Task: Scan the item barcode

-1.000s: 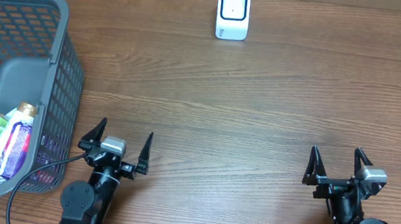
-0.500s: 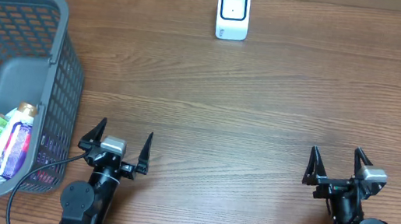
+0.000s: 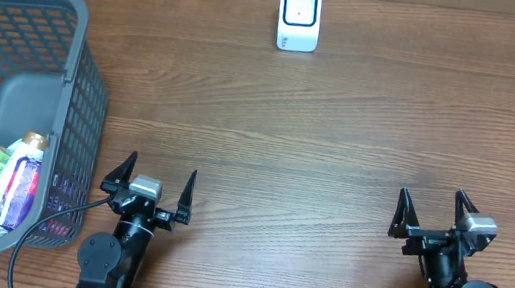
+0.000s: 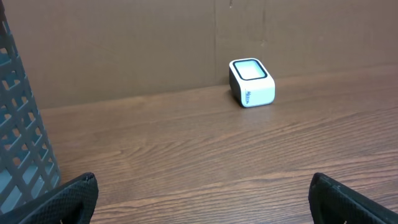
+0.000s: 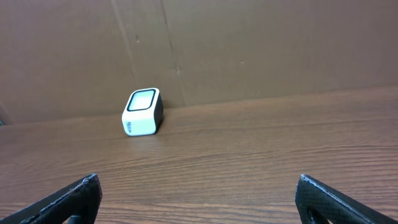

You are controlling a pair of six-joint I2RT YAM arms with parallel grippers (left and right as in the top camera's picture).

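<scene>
Your packets [image 3: 17, 189] lie in the near corner of the grey basket [image 3: 76, 48], at nine o'clock from the left pincer [image 3: 159, 179], near it but apart. The scanner [image 3: 299, 17] stands at twelve o'clock on the counter [image 3: 339, 135], well apart from both arms. The left pincer and right pincer [image 3: 429, 207] are both released, holding nothing.

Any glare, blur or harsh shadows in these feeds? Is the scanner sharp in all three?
Overhead: even light, no obvious glare, the scanner and the basket mesh crisp, shadows soft. Left wrist: scanner sharp, the left pincer tips dark and soft-edged in the bottom corners. Right wrist: scanner slightly soft, the right pincer tips likewise blurred.
</scene>
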